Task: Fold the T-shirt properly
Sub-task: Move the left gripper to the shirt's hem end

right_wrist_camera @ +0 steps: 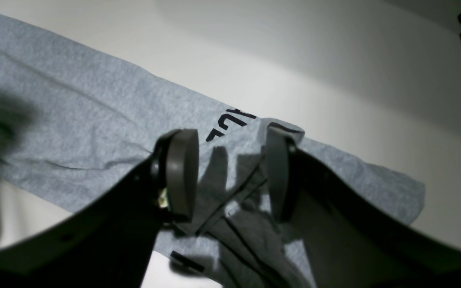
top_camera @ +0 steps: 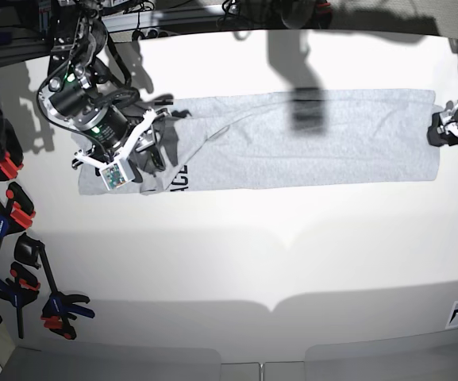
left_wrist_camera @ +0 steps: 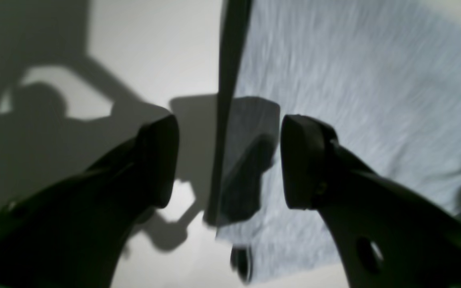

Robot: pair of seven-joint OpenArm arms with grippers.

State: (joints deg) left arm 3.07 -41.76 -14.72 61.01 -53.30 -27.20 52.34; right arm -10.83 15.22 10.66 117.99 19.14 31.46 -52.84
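The T-shirt (top_camera: 292,143) lies as a long grey strip across the back of the white table, with black lettering (top_camera: 179,176) showing at its left end. My right gripper (right_wrist_camera: 230,172) hovers open high over that lettered end (right_wrist_camera: 230,122), above creased fabric (right_wrist_camera: 74,132). In the base view it is at the strip's left end (top_camera: 151,141). My left gripper (left_wrist_camera: 228,160) is open at the strip's right end (top_camera: 443,127). One finger (left_wrist_camera: 158,160) is over bare table, the other (left_wrist_camera: 302,160) over the cloth (left_wrist_camera: 354,100), astride the shirt's edge.
Several red, blue and black clamps (top_camera: 6,210) lie along the table's left edge, with more lower down (top_camera: 54,305). The white table (top_camera: 252,262) stretches in front of the shirt. Cables and frame parts (top_camera: 236,12) run along the back.
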